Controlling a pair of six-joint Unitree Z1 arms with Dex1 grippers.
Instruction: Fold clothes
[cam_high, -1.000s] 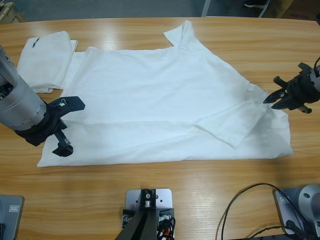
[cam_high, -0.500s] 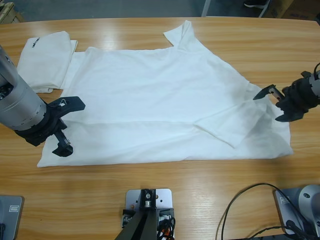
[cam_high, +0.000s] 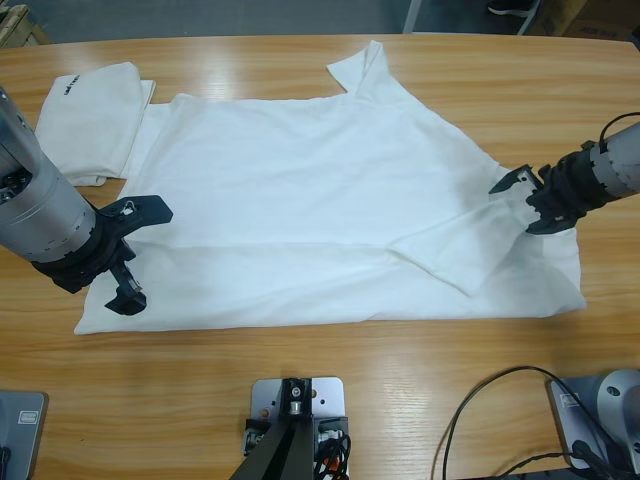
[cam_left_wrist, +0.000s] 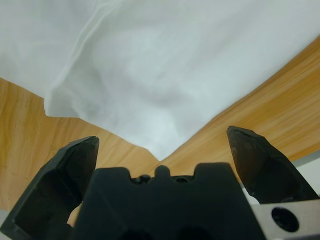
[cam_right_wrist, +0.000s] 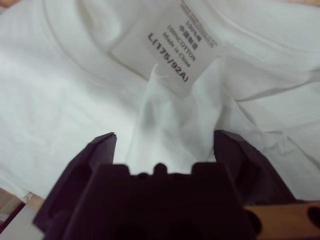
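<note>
Spanning most of the table (cam_high: 300, 400), the spread T-shirt (cam_high: 300, 190) lies flat, one sleeve at 12 o'clock and its collar end at 3 o'clock. A second, folded T-shirt (cam_high: 85, 120) with black lettering sits at 10 o'clock, its edge touching or slightly overlapping the spread one; which cannot be told.

Left gripper (cam_high: 130, 255) is parked at 8 o'clock over the hem corner, jaws wide apart, nothing held; in the left wrist view the corner (cam_left_wrist: 160, 155) lies between the jaws. Right gripper (cam_high: 522, 205) is at 3 o'clock, jaws spread either side of a raised cloth pleat below the size label (cam_right_wrist: 165, 55), not yet pinched.

Risks, judged:
- Only one layer caught at the collar: shirt skews when lifted.
- Hem corner missed if the left closes too high.
- Uneven pull: folded T-shirt dragged along.
</note>
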